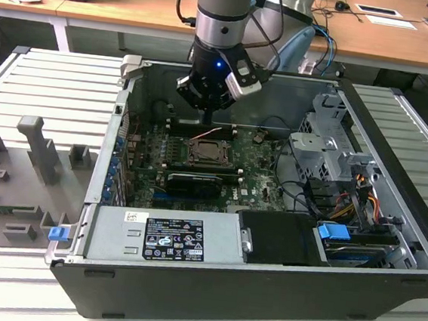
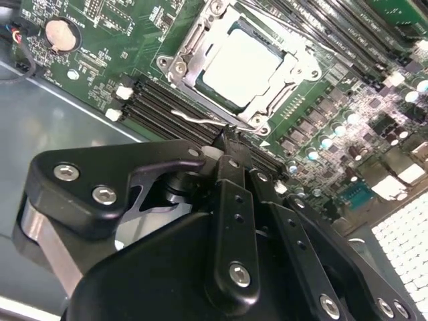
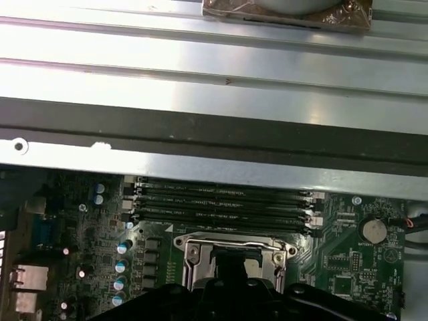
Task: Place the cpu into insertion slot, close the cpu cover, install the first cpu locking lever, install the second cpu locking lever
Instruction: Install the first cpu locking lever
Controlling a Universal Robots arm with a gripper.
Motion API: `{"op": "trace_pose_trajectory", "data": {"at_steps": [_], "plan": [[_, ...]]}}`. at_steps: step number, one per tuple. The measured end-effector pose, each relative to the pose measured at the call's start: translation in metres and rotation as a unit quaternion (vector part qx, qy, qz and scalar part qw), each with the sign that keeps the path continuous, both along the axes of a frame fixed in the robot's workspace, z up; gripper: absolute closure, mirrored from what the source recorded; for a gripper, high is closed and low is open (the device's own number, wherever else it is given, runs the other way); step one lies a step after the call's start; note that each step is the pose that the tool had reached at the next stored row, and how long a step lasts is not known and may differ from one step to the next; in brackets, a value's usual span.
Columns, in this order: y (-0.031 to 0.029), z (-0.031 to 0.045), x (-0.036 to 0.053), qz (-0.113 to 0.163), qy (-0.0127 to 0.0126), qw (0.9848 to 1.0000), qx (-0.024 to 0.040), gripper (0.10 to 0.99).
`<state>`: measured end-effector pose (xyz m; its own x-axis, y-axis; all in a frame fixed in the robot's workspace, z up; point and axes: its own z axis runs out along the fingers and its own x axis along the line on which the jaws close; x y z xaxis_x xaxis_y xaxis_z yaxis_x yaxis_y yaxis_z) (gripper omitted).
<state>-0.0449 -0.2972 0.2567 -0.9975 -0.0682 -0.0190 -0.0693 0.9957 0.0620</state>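
In the second wrist view the gripper (image 2: 231,144) is seen closest, with its jaws pressed together into one thin tip, and nothing is held between them. The tip is held low, just beside a thin silver locking lever (image 2: 200,120) at the edge of the socket, likely so that the wire can be pushed. Just past the tip, the cpu (image 2: 239,65) is seen lying flat inside the insertion slot (image 2: 264,115), so it has already been put in. The cpu cover (image 2: 189,59) is laid down around the chip (its cut-out middle lets the pale top show), so the chip is kept in place. Beside the socket, long black memory slots (image 3: 221,200) are lined up on the green motherboard (image 2: 93,40). Farther off, in the exterior view, the open computer case (image 1: 390,223) is seen resting on a ribbed grey counter (image 1: 47,84).
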Motion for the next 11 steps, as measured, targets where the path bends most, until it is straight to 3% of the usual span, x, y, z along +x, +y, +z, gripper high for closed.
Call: {"op": "trace_pose_trajectory", "data": {"at_steps": [11], "plan": [[0.0015,-0.0211,0.0036,-0.006,0.0001,1.0,0.0034,0.98]]}}
